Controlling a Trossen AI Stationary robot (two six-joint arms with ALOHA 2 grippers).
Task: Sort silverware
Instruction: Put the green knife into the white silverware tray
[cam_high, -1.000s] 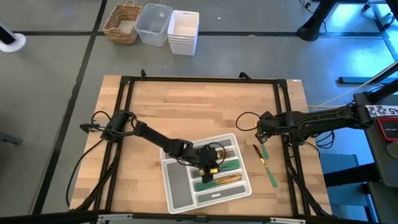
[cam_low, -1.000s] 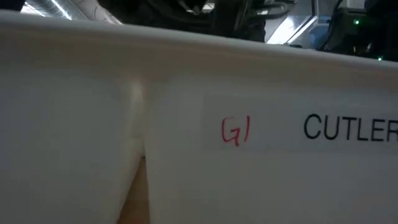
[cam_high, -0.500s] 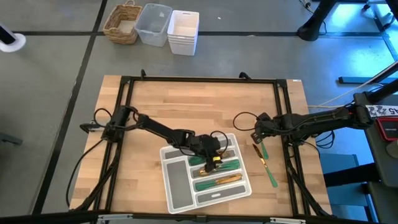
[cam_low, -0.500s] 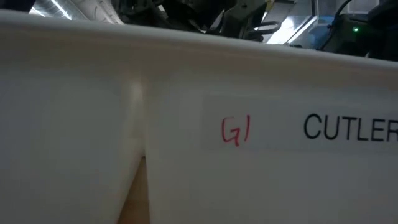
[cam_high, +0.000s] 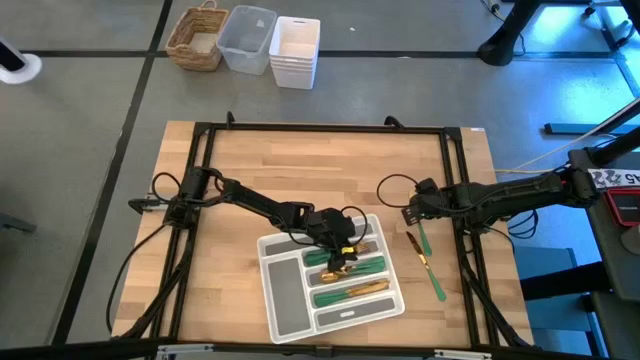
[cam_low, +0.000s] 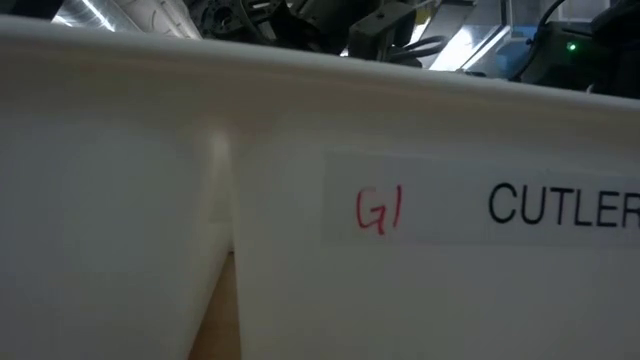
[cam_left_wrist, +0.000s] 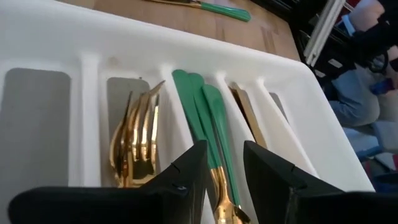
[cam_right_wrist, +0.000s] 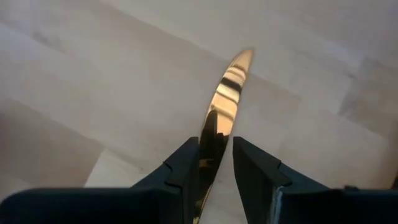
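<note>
**Left arm over the cutlery tray, right arm over a knife**

The left gripper (cam_high: 340, 262) is hovering over the grey compartmented tray (cam_high: 282, 300), its dark fingers (cam_left_wrist: 186, 177) standing slightly apart with nothing between them. In its wrist view, gold forks (cam_left_wrist: 138, 134) are lying in one slot and green-handled spoons (cam_left_wrist: 208, 124) in the next, with more gold pieces in a further slot; like is going with like, which looks to be the reason for the arm's position above those slots. That would suit a gripper that is empty after a drop, though this is only a judgement.

The right gripper (cam_high: 412, 213) is reaching in near the table's right edge, its fingers (cam_right_wrist: 186, 168) part open above a knife (cam_right_wrist: 224, 106) whose gold blade is lying on the wood, probably so it can be carried lengthwise into a slot. One more green-handled piece is lying loose on the table just beside that gripper, still unsorted.

The surface is a pale butcher-block tabletop (cam_high: 300, 170) inside a black frame. Beyond it on the grey floor are standing a wicker basket (cam_high: 196, 38), a clear bin (cam_high: 247, 38) and a white bin (cam_high: 294, 50). The low view is filled by the tray's white wall, lettered "CUTLER".
</note>
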